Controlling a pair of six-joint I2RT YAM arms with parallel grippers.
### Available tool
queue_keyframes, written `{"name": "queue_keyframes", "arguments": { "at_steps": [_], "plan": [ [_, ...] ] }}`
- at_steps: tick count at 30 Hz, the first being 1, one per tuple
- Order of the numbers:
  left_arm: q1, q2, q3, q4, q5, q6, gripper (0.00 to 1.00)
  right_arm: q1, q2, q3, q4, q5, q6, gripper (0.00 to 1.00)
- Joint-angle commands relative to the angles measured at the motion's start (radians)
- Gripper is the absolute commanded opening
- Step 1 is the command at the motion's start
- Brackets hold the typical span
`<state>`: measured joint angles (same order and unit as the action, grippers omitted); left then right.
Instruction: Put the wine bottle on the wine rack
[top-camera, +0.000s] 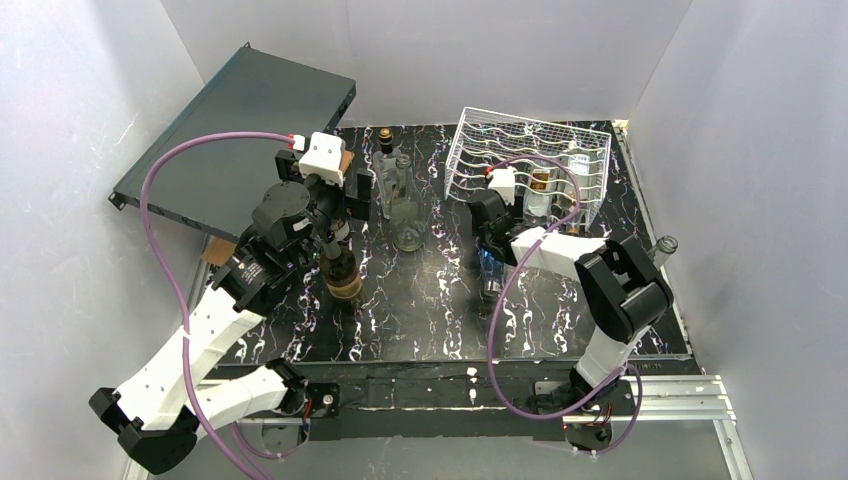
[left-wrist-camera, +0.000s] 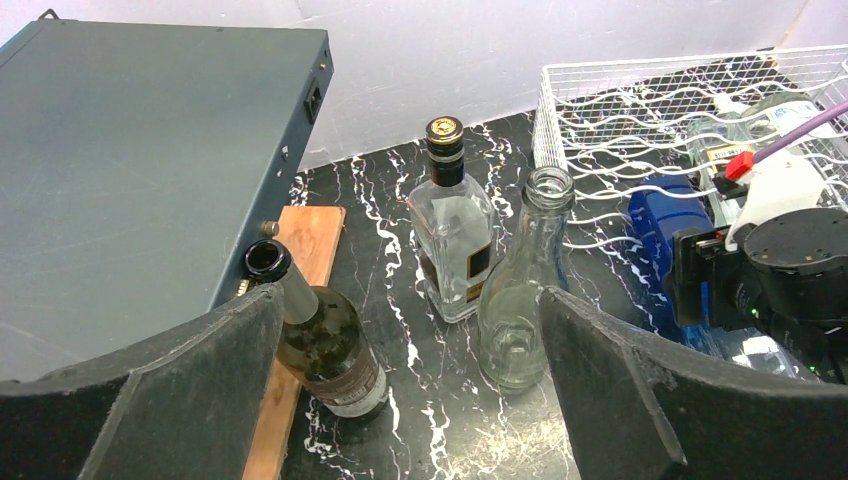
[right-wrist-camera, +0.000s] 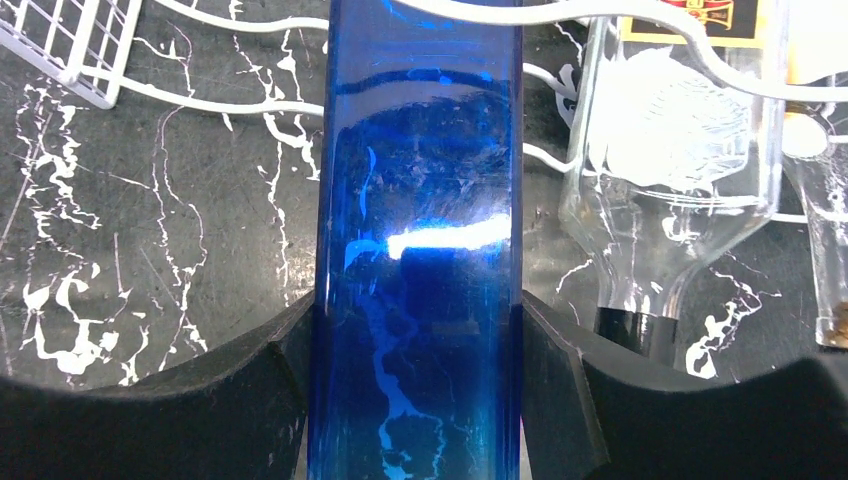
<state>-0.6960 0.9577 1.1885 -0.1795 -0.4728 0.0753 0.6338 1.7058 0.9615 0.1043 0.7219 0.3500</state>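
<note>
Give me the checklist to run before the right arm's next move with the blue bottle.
1. Grip: ok. The right gripper is shut on the blue bottle, with a finger on each side.
2. Entry: ok. The bottle's far end lies under a wavy wire of the wine rack.
3. Neighbour: ok. The clear bottle lies beside it in the rack, with a gap between them.
4. Cradle ahead free: cannot tell. It is out of frame.
5. Purple cable: cannot tell. It crosses the rack in the top view, and contact is unclear.
6. Left gripper: ok. It is open and away from the rack.
</note>
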Motion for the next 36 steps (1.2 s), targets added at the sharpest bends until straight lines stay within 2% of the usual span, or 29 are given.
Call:
{"name": "queue_keyframes", "arguments": {
  "at_steps": [1,5,7,12,18,20,22,24,28,36],
  "plan": [
    [-0.005,-0.016,-0.003,0.025,-0.027,0.006,0.98,-0.014,0.004,0.078,0.226,0.085,-0.046,0.01],
    [-0.009,-0.012,-0.004,0.025,-0.027,0.006,0.98,-0.029,0.043,0.102,0.220,0.037,-0.060,0.01],
    [-0.011,-0.010,-0.003,0.025,-0.026,0.009,0.98,-0.042,0.061,0.129,0.177,0.013,-0.051,0.14],
    [-0.015,-0.006,-0.005,0.028,-0.032,0.015,0.98,-0.052,0.079,0.165,0.079,-0.014,-0.016,0.36],
    [-0.022,-0.001,-0.006,0.028,-0.029,0.017,0.98,-0.052,0.063,0.175,-0.023,-0.085,0.018,0.75],
    [-0.022,0.000,-0.006,0.028,-0.025,0.016,0.98,-0.053,0.064,0.197,-0.081,-0.096,0.026,0.85],
    [-0.023,0.000,-0.004,0.026,-0.023,0.015,0.98,-0.053,0.065,0.228,-0.165,-0.123,0.040,0.89],
    [-0.025,-0.001,-0.005,0.026,-0.023,0.015,0.98,-0.052,0.052,0.226,-0.199,-0.155,0.050,0.97],
    [-0.024,-0.005,-0.007,0.028,-0.026,0.015,0.98,-0.054,-0.017,0.207,-0.279,-0.157,0.080,0.98],
    [-0.024,-0.007,0.002,0.017,-0.012,0.007,0.98,-0.053,-0.136,0.239,-0.590,-0.173,0.153,0.98]
  ]
}}
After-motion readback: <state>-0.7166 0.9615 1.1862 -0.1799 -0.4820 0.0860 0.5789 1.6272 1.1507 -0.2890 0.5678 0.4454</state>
